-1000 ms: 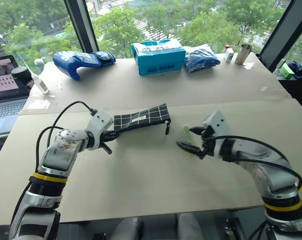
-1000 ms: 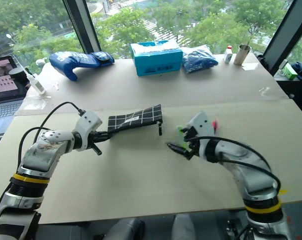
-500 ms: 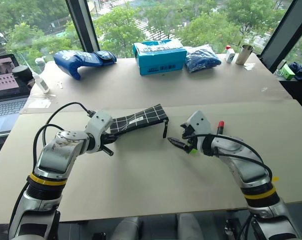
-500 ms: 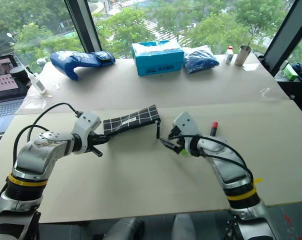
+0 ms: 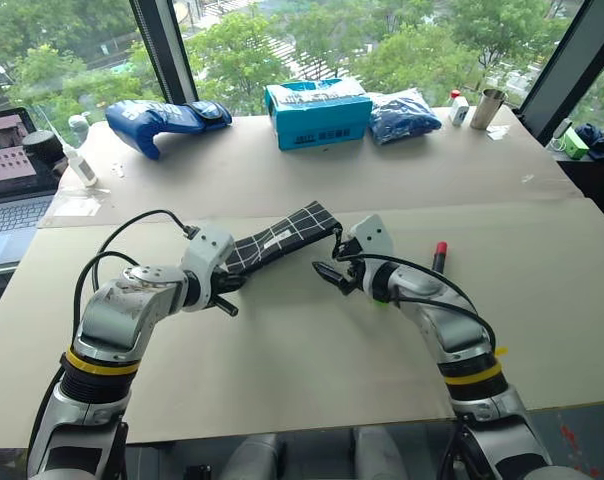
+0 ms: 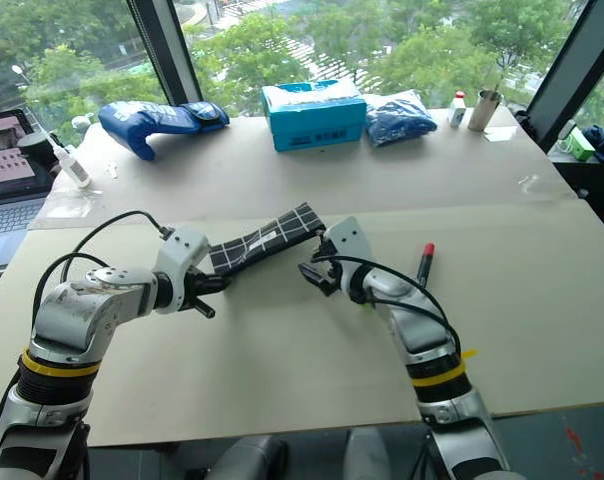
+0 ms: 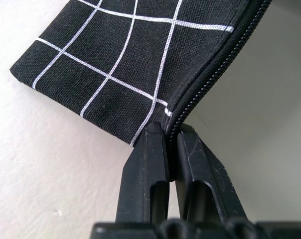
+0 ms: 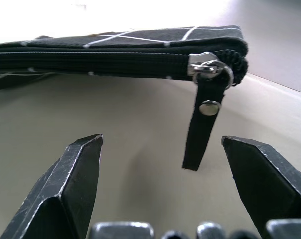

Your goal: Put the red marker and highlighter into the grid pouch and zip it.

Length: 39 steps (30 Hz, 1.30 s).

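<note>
the table [image 5: 282,180] is carrying everything, w/ a teal box [image 5: 317,113] and blue bags [image 5: 167,122] sitting well apart at the far edge, clear of the work.

the grid pouch [image 5: 282,235] is being held up off the table at a slant, its far corner higher. the left gripper [image 7: 165,149] is pinching the pouch's near corner, jaws clamped tight on the fabric right by the zipper line. the zipper is looking shut along its whole length in the right wrist view, w/ the slider at the far end, so nothing can be seen inside; can't tell what, if anything, is in it.

the right gripper [image 8: 160,164] is standing wide open, holding nothing, w/ the pull tab [image 8: 203,124] hanging between its fingers but not touching either.

the red marker [image 5: 439,256] is lying on the table just beside the right forearm, outside the pouch. the highlighter isn't clear to me.

risks, as i judge: the tab is dangling loose, so closing off-centre could be missing it or nipping only the tip. pulling the slider w/ just one corner pinched could be dragging the fabric out of the left jaws. forearm could be nudging the marker too.
</note>
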Motion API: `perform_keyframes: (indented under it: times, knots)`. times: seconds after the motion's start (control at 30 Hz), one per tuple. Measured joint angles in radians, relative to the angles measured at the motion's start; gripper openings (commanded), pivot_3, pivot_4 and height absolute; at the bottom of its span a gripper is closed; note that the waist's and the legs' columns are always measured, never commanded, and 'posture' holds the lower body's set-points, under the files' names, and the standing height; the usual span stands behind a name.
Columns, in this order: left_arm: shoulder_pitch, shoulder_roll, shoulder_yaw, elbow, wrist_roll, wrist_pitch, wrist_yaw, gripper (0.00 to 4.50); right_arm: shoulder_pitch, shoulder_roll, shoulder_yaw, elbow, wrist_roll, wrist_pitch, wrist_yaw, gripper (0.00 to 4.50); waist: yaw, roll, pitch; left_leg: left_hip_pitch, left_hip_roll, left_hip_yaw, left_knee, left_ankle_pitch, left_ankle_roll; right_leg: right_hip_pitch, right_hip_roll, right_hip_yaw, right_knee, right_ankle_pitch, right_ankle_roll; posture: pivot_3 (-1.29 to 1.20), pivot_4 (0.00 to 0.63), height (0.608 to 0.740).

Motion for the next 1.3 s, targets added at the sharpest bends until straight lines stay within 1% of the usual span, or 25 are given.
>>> perform_keyframes:
  times: [0.13, 0.2, 0.23, 0.27, 0.33, 0.37, 0.4, 0.47, 0.53, 0.57, 0.6, 0.9, 1.03, 1.17, 1.3]
  knots:
    - [0.0, 0.0, 0.001, 0.0, -0.017, 0.003, 0.008, 0.0, -0.008, 0.013, -0.022, 0.061, -0.015, -0.022, -0.026, 4.21, -0.002, 0.0, 0.0, 0.0, 0.0, 0.0, 0.0, 0.0, 0.0, -0.002, 0.0, 0.001, 0.001, 0.0, 0.0, 0.0, 0.15, 0.74]
    - [0.0, 0.0, 0.001, 0.0, -0.02, 0.003, 0.012, 0.0, -0.008, 0.013, -0.03, 0.072, -0.02, -0.038, -0.023, 3.71, -0.002, 0.0, 0.0, -0.001, 0.0, 0.001, 0.0, 0.0, 0.0, -0.002, 0.0, 0.001, 0.001, 0.0, 0.0, 0.0, 0.15, 0.74]
    - [0.0, 0.0, 0.001, 0.0, -0.021, 0.003, 0.013, 0.0, -0.008, 0.013, -0.031, 0.072, -0.02, -0.042, -0.021, 3.53, -0.002, 0.0, 0.0, -0.001, 0.0, 0.001, 0.0, 0.0, 0.0, -0.003, 0.0, 0.001, 0.001, 0.0, 0.0, 0.0, 0.15, 0.74]
    - [0.0, 0.0, 0.001, 0.0, -0.024, 0.003, 0.016, 0.0, -0.008, 0.013, -0.031, 0.071, -0.019, -0.047, -0.013, 3.13, -0.003, 0.0, 0.0, -0.001, 0.0, 0.001, 0.0, 0.0, 0.0, -0.003, 0.0, 0.002, 0.001, 0.0, 0.0, 0.0, 0.15, 0.74]
    - [0.0, 0.0, 0.001, 0.0, -0.031, 0.002, 0.02, 0.0, -0.008, 0.013, -0.031, 0.069, -0.016, -0.053, 0.004, 2.45, -0.004, 0.0, 0.0, -0.001, 0.0, 0.001, 0.0, 0.0, 0.0, -0.003, 0.001, 0.002, 0.001, 0.0, 0.0, 0.0, 0.15, 0.74]
    - [0.0, 0.0, 0.001, 0.0, -0.034, 0.002, 0.021, 0.0, -0.008, 0.013, -0.031, 0.067, -0.016, -0.056, 0.01, 2.2, -0.005, 0.0, 0.0, -0.001, 0.0, 0.002, 0.0, 0.0, 0.0, -0.004, 0.001, 0.002, 0.001, 0.0, 0.0, 0.0, 0.15, 0.74]
    - [0.0, -0.001, 0.001, 0.0, -0.037, 0.002, 0.022, 0.0, -0.008, 0.013, -0.031, 0.066, -0.016, -0.056, 0.016, 1.78, -0.005, 0.0, 0.0, -0.001, 0.0, 0.002, 0.0, 0.0, 0.0, -0.004, 0.001, 0.002, 0.001, 0.0, 0.0, 0.0, 0.15, 0.74]
    - [0.0, -0.007, 0.001, 0.0, -0.044, 0.002, 0.025, 0.0, -0.009, 0.015, -0.031, 0.066, -0.016, -0.057, 0.018, 1.13, -0.004, 0.0, 0.0, -0.001, 0.0, 0.002, 0.0, 0.0, 0.0, -0.004, 0.001, 0.003, 0.001, 0.0, 0.0, 0.0, 0.15, 0.74]
    - [0.0, -0.008, 0.001, 0.0, -0.051, 0.002, 0.029, 0.0, -0.011, 0.018, -0.031, 0.067, -0.017, -0.058, 0.018, 0.38, -0.004, 0.0, 0.0, -0.001, 0.0, 0.002, 0.0, 0.0, 0.0, -0.004, 0.001, 0.003, 0.001, 0.0, 0.0, 0.0, 0.15, 0.74]
    - [0.0, -0.008, 0.001, 0.0, -0.053, 0.002, 0.031, 0.0, -0.016, 0.019, -0.031, 0.069, -0.019, -0.058, 0.017, 0.13, -0.004, 0.0, 0.0, -0.001, 0.0, 0.002, 0.0, 0.0, 0.0, -0.004, 0.001, 0.003, 0.001, 0.0, 0.0, 0.0, 0.15, 0.74]
    - [0.0, -0.008, 0.001, 0.0, -0.053, 0.002, 0.032, 0.0, -0.026, 0.022, -0.031, 0.074, -0.021, -0.06, 0.017, 0.05, -0.005, 0.0, 0.0, -0.001, 0.0, 0.003, 0.0, 0.0, 0.0, -0.004, 0.001, 0.003, 0.001, 0.0, 0.0, 0.0, 0.15, 0.74]
    - [0.0, -0.014, 0.001, 0.0, -0.065, 0.002, 0.046, 0.0, -0.041, 0.02, -0.025, 0.059, -0.024, -0.064, 0.069, 0.05, -0.006, 0.0, 0.0, -0.001, 0.0, 0.004, 0.0, 0.0, 0.0, -0.005, 0.001, 0.005, 0.002, 0.0, 0.0, 0.0, 0.15, 0.74]
    - [0.0, -0.016, 0.001, 0.002, -0.071, -0.001, 0.052, 0.0, -0.027, -0.008, 0.043, -0.01, -0.027, -0.041, 0.133, 0.05, -0.007, 0.0, 0.0, -0.001, 0.001, 0.004, 0.0, 0.0, 0.0, -0.006, 0.001, 0.005, 0.002, 0.0, 0.0, 0.0, 0.15, 0.74]
    - [0.0, -0.023, 0.001, 0.008, -0.073, -0.002, 0.06, 0.0, -0.021, 0.006, 0.122, -0.019, -0.06, -0.039, 0.14, 0.05, -0.009, 0.0, 0.0, -0.001, 0.0, 0.005, 0.0, 0.0, 0.0, -0.007, 0.001, 0.006, 0.002, 0.0, 0.0, 0.0, 0.15, 0.74]
    - [0.0, -0.023, 0.001, 0.008, -0.073, -0.002, 0.06, 0.0, -0.024, 0.034, 0.129, -0.006, -0.071, -0.038, 0.124, 0.05, -0.009, 0.0, 0.0, -0.001, 0.0, 0.005, 0.0, 0.0, 0.0, -0.007, 0.001, 0.006, 0.002, 0.0, 0.0, 0.0, 0.15, 0.74]
